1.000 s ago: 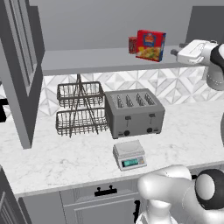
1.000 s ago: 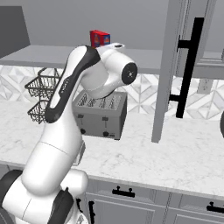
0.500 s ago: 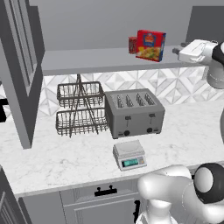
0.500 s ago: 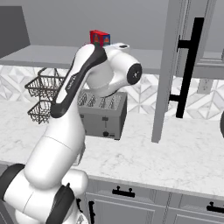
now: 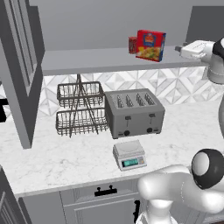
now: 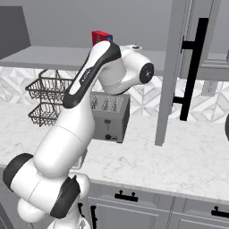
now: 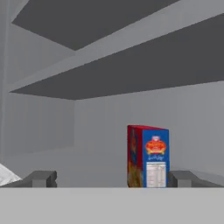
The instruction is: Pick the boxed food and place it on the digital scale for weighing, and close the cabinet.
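While my gripper (image 7: 111,178) hangs level with the cabinet (image 5: 109,59) shelf, its fingers (image 7: 41,178) spread wide and holding nothing, the boxed food (image 5: 151,45) stands upright near the shelf's middle, toward the front, apart from my fingertips. A small red can (image 5: 132,44) sits just beside the box on its left. Down on the counter (image 5: 65,159), the digital scale (image 5: 129,155) rests near the front edge, just in front of the toaster (image 5: 134,112). Both cabinet doors (image 6: 172,67) stand open.
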Tool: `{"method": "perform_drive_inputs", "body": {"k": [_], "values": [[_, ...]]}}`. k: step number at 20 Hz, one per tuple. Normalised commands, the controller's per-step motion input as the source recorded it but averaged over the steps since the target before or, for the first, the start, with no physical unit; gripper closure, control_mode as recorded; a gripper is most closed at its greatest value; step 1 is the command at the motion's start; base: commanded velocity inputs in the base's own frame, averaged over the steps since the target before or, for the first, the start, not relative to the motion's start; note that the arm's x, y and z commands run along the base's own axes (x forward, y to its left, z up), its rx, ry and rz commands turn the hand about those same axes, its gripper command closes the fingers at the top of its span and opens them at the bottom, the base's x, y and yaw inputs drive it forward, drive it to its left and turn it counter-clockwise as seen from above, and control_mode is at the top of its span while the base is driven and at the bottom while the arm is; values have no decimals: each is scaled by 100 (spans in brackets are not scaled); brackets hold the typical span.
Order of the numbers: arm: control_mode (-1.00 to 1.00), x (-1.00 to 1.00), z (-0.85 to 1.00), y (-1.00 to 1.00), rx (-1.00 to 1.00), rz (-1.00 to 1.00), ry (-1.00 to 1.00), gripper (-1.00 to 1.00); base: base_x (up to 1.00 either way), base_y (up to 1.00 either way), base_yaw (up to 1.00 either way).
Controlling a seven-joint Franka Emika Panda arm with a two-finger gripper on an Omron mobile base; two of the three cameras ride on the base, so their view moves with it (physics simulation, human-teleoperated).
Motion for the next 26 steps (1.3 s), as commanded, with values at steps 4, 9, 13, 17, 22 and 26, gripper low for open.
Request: {"method": "perform_drive_inputs", "body": {"k": [4,9,13,17,22,26], "values": [[-100,43,0,0,0,0,2,-100,0,0,0],[-100,45,0,7,0,0,1,-100,0,0,0],[-100,51,-2,5,0,0,4,-100,0,0,0],[-100,27,0,2,0,0,1,-100,0,0,0],[-100,34,-3,23,-2,0,6,-100,0,0,0],[-100,36,0,0,0,0,13,-100,0,0,0]]}}
